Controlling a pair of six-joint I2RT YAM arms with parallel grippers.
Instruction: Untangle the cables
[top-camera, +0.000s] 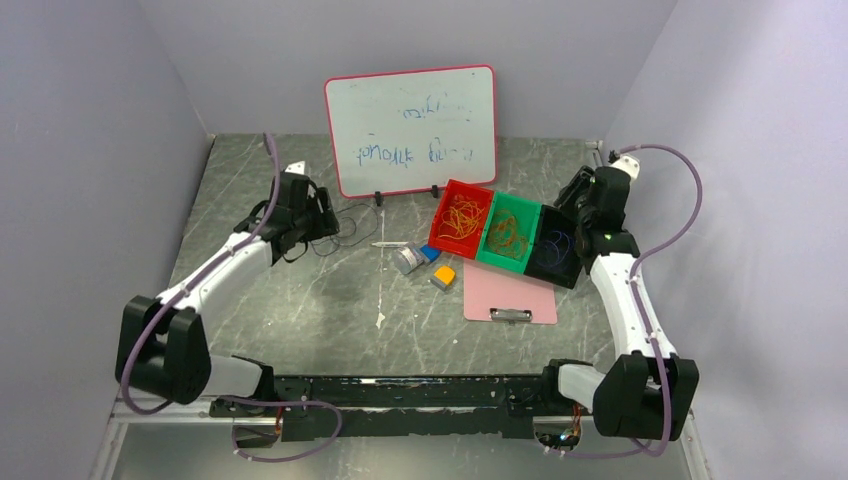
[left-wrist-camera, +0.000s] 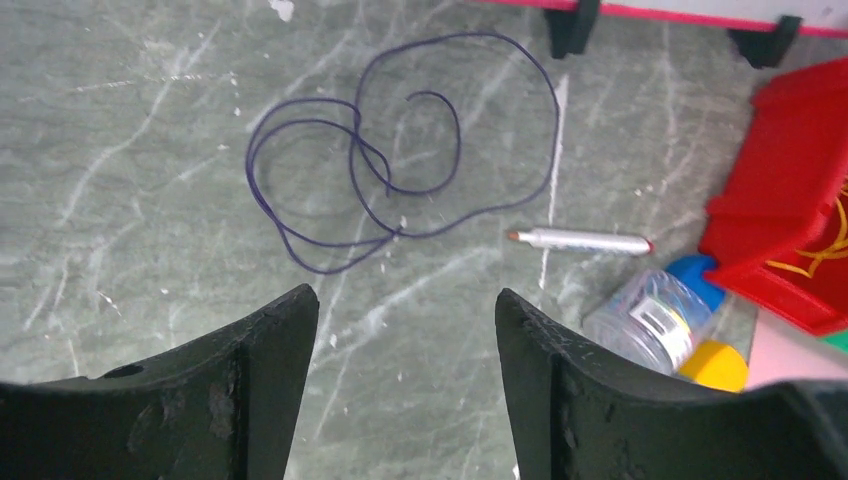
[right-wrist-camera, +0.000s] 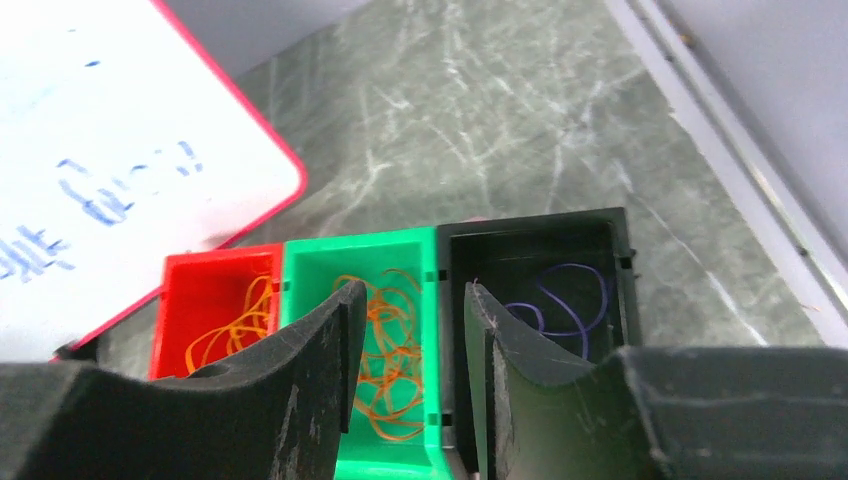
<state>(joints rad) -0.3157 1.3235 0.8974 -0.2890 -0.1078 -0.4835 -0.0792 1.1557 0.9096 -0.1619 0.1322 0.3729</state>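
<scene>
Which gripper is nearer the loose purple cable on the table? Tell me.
Left. The left gripper hangs just short of the purple cable; the right gripper is off at the opposite side, above the black bin.

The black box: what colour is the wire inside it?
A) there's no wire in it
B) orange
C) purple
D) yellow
C: the right wrist view shows a purple wire curled up inside the black box, while the orange wires lie in the green box and the red box beside it.
</scene>
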